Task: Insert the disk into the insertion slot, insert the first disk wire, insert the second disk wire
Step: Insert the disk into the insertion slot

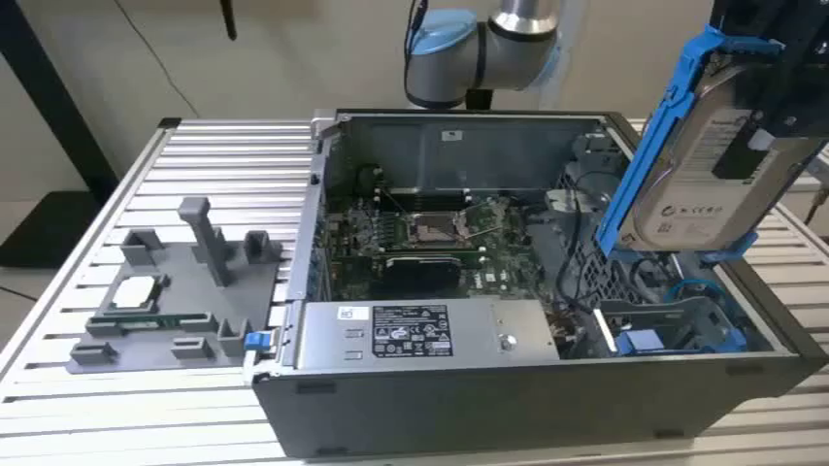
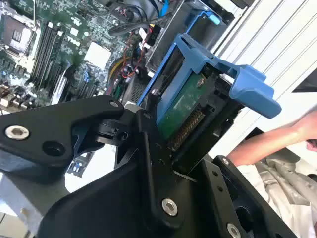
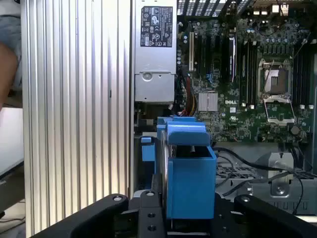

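Your gripper (image 1: 758, 136) was clamped on the disk (image 1: 700, 165) at the exterior view's upper right, its long side nearly upright, up above the insertion slot (image 1: 663, 316) at lower right.

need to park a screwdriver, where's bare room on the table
Bare slats of the table beyond the grey fixture and in front of it. Crowded: inside the case, mostly the corner under the held disk, where a blue carrier sits.
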Robot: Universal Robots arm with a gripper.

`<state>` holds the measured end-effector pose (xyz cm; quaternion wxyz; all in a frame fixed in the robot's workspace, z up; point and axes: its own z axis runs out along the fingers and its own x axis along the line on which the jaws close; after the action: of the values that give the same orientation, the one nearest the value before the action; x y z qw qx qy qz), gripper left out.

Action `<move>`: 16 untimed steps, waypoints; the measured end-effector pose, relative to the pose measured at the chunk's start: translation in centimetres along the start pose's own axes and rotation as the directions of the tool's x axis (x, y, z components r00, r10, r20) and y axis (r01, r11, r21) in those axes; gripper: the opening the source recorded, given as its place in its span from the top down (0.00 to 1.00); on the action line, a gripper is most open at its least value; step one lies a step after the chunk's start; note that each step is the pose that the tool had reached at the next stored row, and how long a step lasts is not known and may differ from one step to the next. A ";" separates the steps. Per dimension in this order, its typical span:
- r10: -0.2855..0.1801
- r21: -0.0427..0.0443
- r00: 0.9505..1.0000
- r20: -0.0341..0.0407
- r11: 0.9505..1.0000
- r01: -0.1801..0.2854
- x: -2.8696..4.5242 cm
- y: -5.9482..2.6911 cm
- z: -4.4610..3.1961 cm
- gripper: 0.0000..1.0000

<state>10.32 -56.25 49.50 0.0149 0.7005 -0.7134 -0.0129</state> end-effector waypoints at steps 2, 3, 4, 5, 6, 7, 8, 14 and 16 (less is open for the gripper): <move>0.000 0.000 1.000 0.000 1.000 0.000 0.00 0.00 0.00 1.00; 0.000 0.000 1.000 0.000 1.000 0.000 0.00 -0.01 0.00 1.00; 0.000 0.000 1.000 0.000 1.000 0.000 0.00 -0.01 0.00 1.00; 0.000 0.000 1.000 0.000 1.000 0.000 0.00 -0.01 0.00 1.00; 0.000 0.000 1.000 0.000 1.000 0.000 0.00 -0.01 0.00 1.00; 0.000 0.000 1.000 0.000 1.000 0.000 0.00 -0.01 0.00 1.00; 0.000 0.000 1.000 0.000 1.000 0.000 0.00 -0.01 0.00 1.00; 0.000 0.001 1.000 0.002 1.000 0.000 0.02 -0.03 0.11 1.00; 0.000 0.001 1.000 0.007 1.000 0.000 0.18 -0.10 0.30 1.00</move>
<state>10.41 -56.43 49.20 0.0121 0.7006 -0.7133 -0.0150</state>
